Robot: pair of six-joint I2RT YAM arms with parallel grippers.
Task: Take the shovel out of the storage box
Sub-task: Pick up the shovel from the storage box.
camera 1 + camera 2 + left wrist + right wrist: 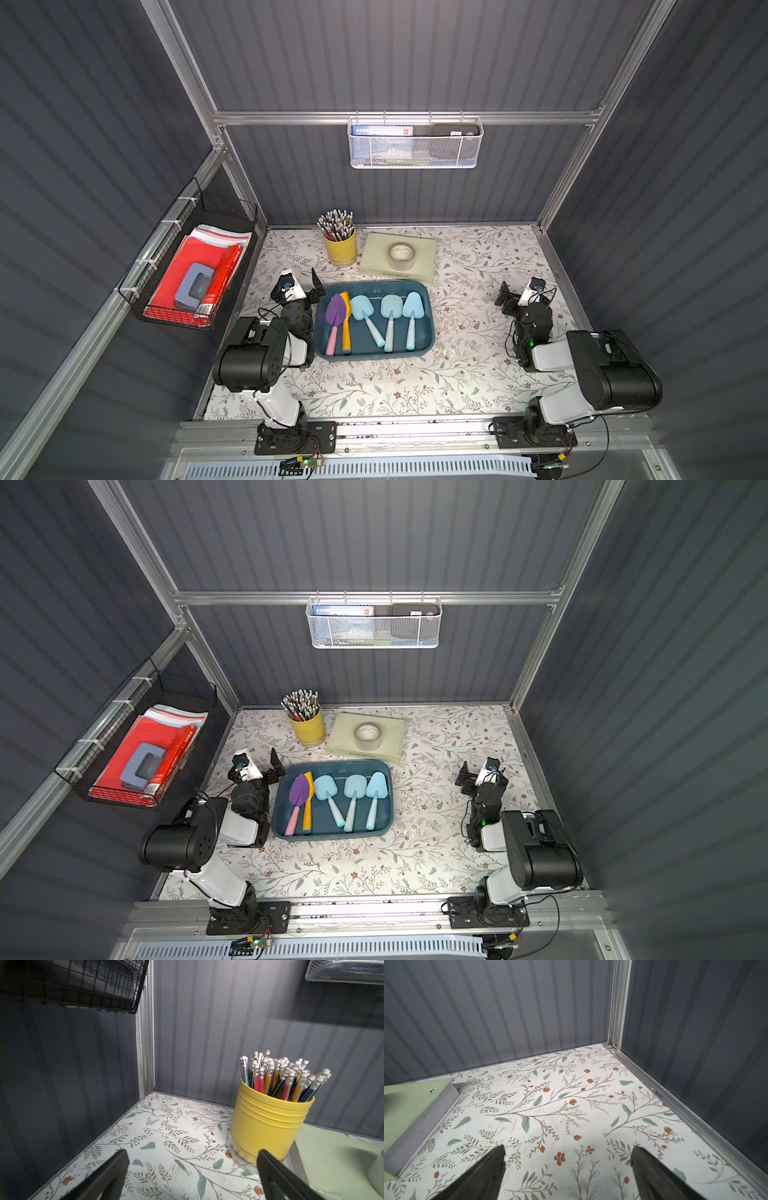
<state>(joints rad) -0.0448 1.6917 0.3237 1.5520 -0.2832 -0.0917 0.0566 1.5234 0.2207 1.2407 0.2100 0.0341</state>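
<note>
The storage box [430,332] [390,812], a shallow teal tray, lies mid-table in both top views. Several shovels lie in it, blades toward the back wall: a purple one with a pink handle [335,309], a yellow one [346,328] and three light blue ones [360,307]. My left gripper [305,287] [192,1153] hovers open by the box's far left corner, nothing between its fingers. My right gripper [508,297] [569,1148] stands open over bare table, well to the right of the box. Neither wrist view shows the box.
A yellow cup of pencils [340,248] [268,1124] and a pale green flat box [419,266] carrying a tape roll [402,254] stand behind the storage box. A black wire basket [187,270] hangs on the left wall, a white mesh basket [415,143] on the back wall.
</note>
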